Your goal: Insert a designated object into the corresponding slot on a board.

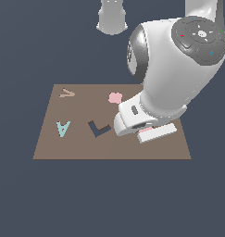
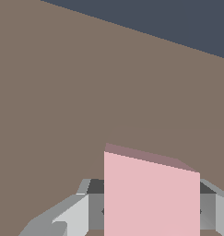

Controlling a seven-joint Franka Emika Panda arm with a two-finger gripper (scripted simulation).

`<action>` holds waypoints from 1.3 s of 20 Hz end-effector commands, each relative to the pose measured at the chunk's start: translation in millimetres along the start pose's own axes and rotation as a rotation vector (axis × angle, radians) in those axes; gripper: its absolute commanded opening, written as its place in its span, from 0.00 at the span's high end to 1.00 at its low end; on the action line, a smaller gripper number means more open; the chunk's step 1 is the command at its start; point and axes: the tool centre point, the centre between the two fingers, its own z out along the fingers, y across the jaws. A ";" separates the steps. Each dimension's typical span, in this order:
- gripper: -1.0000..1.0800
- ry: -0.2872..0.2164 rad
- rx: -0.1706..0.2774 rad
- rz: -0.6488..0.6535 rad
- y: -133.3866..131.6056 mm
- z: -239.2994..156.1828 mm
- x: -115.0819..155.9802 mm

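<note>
The brown board (image 1: pixel 49 143) lies flat on the dark floor. My gripper (image 1: pixel 150 134) is low over the board's part toward the exterior view's right, under the bulky white wrist. A sliver of the light-pink square tile (image 1: pixel 145 131) shows beneath the hand. In the wrist view the pink tile (image 2: pixel 150 193) stands between the two grey fingers (image 2: pixel 94 207), which press against its sides, so the gripper (image 2: pixel 151 209) is shut on it. Bare board (image 2: pixel 85 92) lies beyond the tile. The slot is hidden, and no square cutout shows in either view.
On the board are a teal letter-A piece (image 1: pixel 63 128), a dark L-shaped cutout (image 1: pixel 98 128), a pink blobby piece (image 1: pixel 115 97) and a tan V-shaped mark (image 1: pixel 66 93). The arm's base (image 1: pixel 112 18) stands behind the board. The arm covers the board's far corner on the exterior view's right.
</note>
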 end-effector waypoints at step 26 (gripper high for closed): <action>1.00 0.001 -0.002 -1.037 -48.1 -4.8 -60.8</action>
